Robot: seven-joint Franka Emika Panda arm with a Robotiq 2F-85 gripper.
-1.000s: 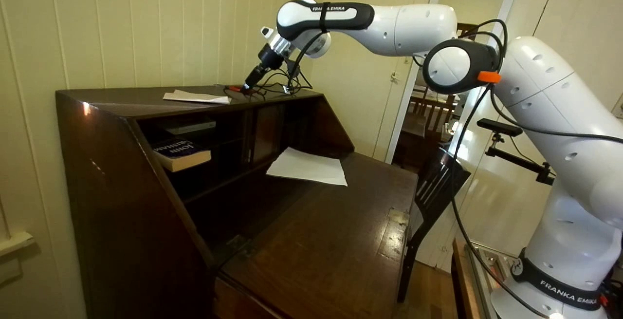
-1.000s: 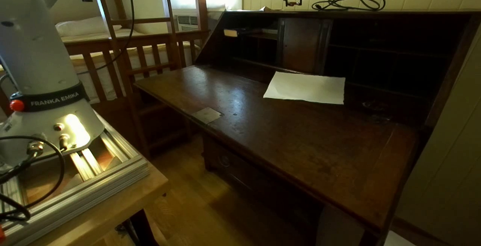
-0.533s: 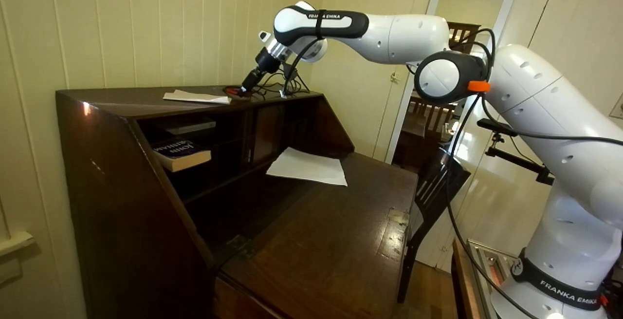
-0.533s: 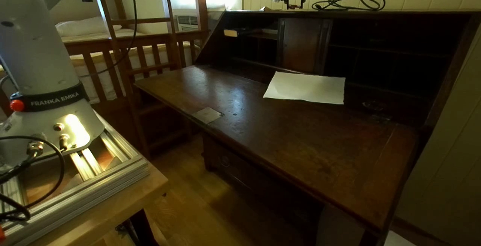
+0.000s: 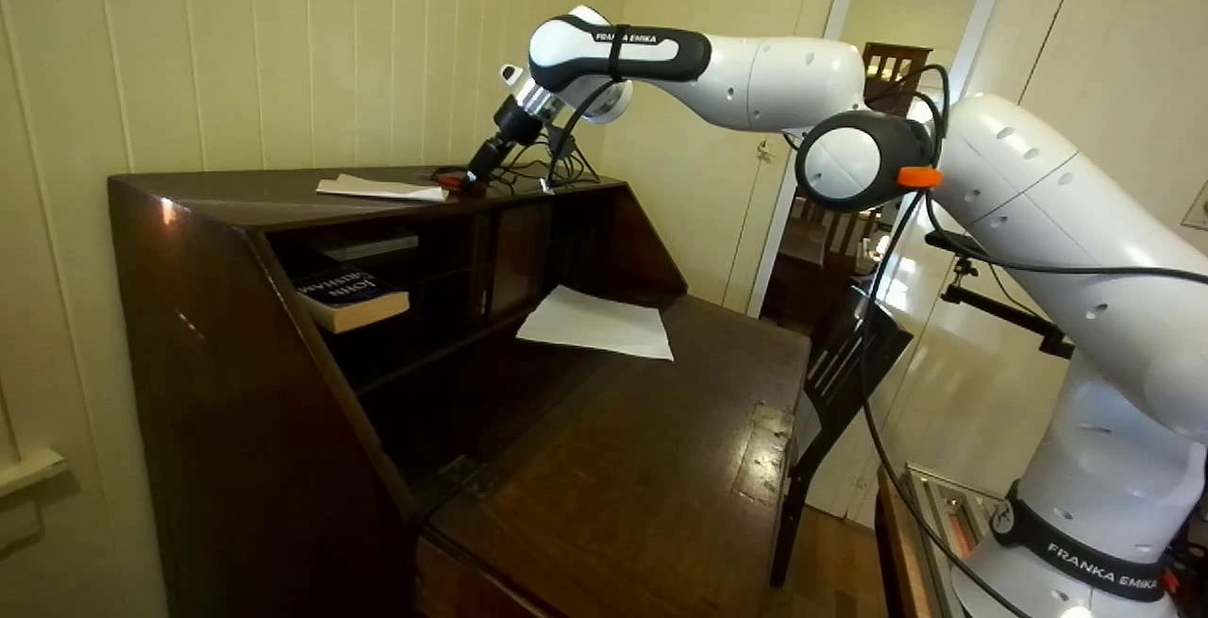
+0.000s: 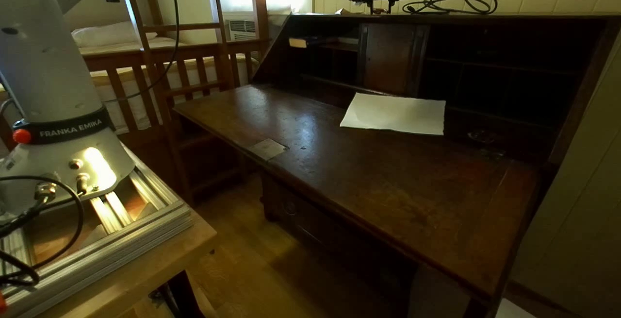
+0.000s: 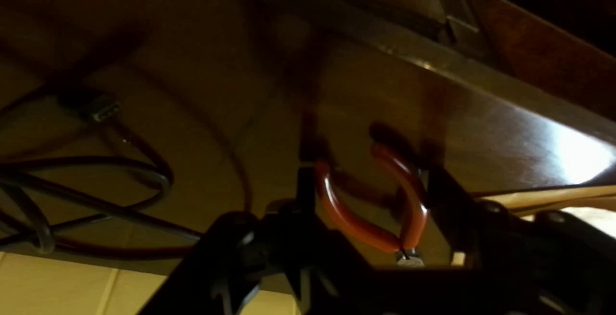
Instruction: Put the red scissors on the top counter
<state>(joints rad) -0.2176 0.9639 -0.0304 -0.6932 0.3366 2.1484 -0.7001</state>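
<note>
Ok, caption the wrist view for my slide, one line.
The tool holds the red scissors by their handles, down at the glossy top counter, with black cable looping alongside.

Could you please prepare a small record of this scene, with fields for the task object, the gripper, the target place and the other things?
task object: red-handled tool, called scissors in the task; metal end mostly hidden
gripper: seems closed on the tool's handles
target: top counter, right under the tool; whether they touch cannot be told
also on the counter: black cable, paper
below the counter: book, white sheet
</note>
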